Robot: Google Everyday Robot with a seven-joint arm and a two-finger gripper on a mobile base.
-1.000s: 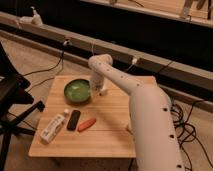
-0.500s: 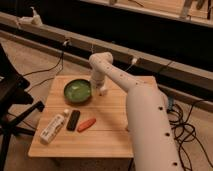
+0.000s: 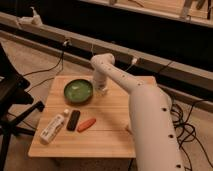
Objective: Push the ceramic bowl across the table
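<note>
One gripper (image 3: pixel 102 90) just right of green bowl (image 3: pixel 78 91), contact unclear; open/shut: can't tell. Bowl sits back-left on table (image 3: pixel 115 135); push prob. in progress, end point not evident.

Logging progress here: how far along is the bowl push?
Done: the pincer sits low beside the green bowl, on its side facing the middle of the table. In hand: lining up the shove; contact can't be confirmed. Left: likely the slide itself, since the bowl sits near the far-left corner.
</note>
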